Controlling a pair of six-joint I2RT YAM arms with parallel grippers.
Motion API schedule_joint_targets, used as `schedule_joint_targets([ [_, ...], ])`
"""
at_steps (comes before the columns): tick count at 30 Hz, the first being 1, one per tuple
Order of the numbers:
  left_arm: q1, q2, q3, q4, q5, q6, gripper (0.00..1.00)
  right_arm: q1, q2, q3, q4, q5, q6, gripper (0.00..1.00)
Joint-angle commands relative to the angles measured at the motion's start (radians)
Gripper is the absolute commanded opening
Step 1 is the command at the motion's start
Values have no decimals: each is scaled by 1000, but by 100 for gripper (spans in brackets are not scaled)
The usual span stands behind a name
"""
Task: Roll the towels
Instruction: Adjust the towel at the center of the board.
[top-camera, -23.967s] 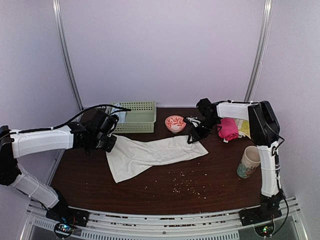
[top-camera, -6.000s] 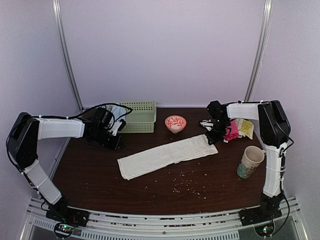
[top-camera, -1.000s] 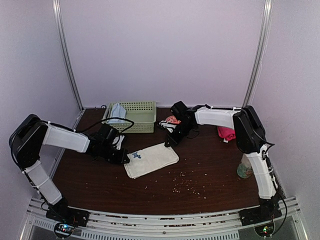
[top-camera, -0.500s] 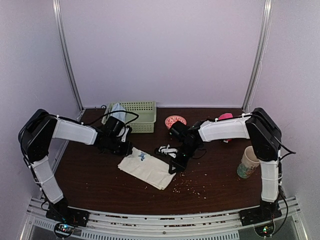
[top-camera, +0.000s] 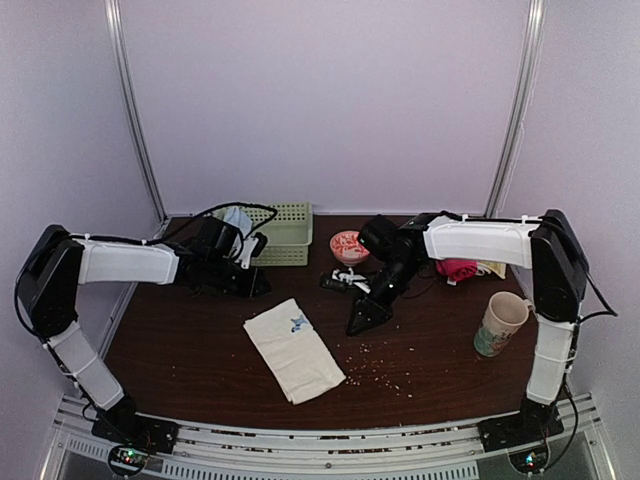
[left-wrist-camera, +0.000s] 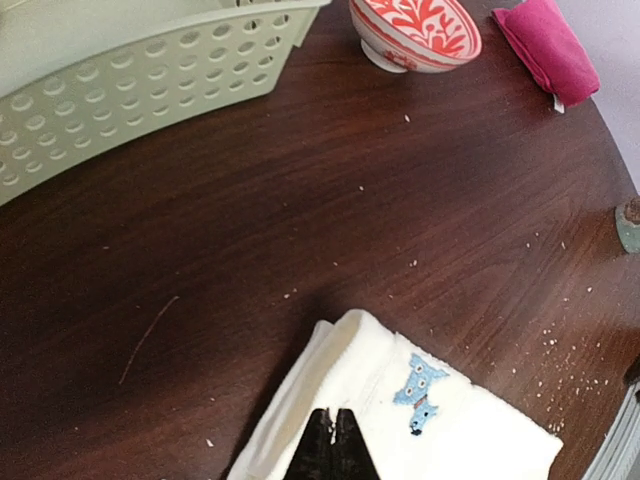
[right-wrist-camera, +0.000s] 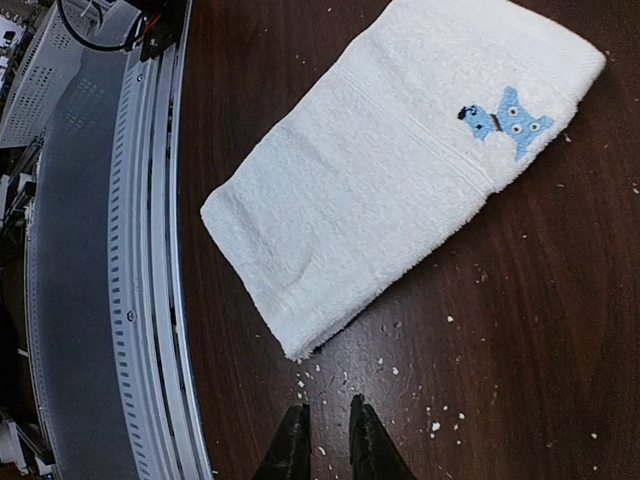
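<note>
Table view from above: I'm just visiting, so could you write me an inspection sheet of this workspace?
Surface: dark wooden table, scattered with crumbs.
Job's things: off-white towel folded flat, not rolled; pale blue towel in the green basket.
Clutter: red patterned bowl, pink cloth, mug.
Grippers: left gripper shut, empty; right gripper slightly open, empty, beside the off-white towel.
Cables: black cable looped over the left arm.
Surroundings: pale walls, metal rail at the near edge.
</note>
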Motion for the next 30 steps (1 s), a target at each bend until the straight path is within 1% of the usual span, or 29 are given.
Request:
schedule_joint_targets([
  [1, -15, 27, -19, 5, 50, -2, 0, -75, -86, -36, 9, -4, -23, 15],
  [5, -26, 113, 12, 28, 72, 9, 0, -164, -131, -62, 38, -12, -5, 15],
  [10, -47, 238, 81, 74, 115, 14, 0, -240, -191, -106, 63, -4, 1, 16],
  [16, -70, 395, 223, 85, 135, 12, 0, -276, -226, -128, 84, 17, 19, 17],
  [20, -69, 442, 314, 69, 118, 26, 0, -279, -226, -125, 85, 28, 21, 18],
  [23, -70, 404, 317, 55, 100, 45, 0, -279, -224, -119, 81, 32, 20, 19],
  [25, -71, 330, 287, 60, 91, 81, 2, -279, -224, -120, 81, 31, 17, 19],
  [27, -71, 254, 238, 75, 76, 101, 4, -280, -225, -124, 86, 30, 17, 20],
  [30, -73, 135, 127, 127, 91, 76, 6, -278, -219, -125, 89, 30, 12, 21],
])
